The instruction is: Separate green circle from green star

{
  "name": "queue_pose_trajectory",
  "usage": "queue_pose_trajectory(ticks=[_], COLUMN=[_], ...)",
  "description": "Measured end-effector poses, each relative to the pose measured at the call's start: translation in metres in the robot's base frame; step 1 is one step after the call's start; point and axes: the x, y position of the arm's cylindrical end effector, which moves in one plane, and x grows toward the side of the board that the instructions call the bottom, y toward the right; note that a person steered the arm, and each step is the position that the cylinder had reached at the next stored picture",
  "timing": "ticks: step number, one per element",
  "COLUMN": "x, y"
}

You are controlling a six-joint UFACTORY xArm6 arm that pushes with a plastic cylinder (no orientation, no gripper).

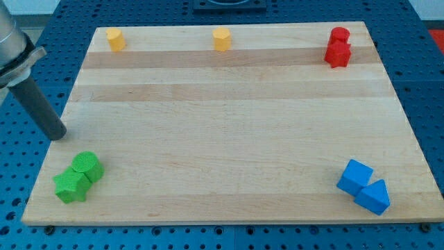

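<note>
The arm enters from the view's top left corner, where its grey upper part is cut off by the frame; only the dark rod shows in full. There are no fingers to read as released or clenched, just the rod, and my tip rests at the left edge of the counter, just off the pale wooden board, above the green pair and apart from them.

The green circle and the green star sit in the board's lower left corner, touching, the circle up and to the right of the star. The star's points are hard to make out.

Along the top edge stand two yellow blocks, one near the left corner and one near the middle; their exact shapes are too small to tell. At the top right two red blocks are pressed together, shapes unclear. At the lower right a blue cube touches a blue triangle-like block.

Blue perforated matting surrounds the board. A dark fixture at the top centre is cut off.
</note>
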Motion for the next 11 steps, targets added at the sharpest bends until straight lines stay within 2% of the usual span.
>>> queue_pose_trajectory(ticks=[3,5,7,9,11], x=[0.071,0.071,0.054,0.054,0.015], y=[0.008,0.043,0.127,0.138,0.165])
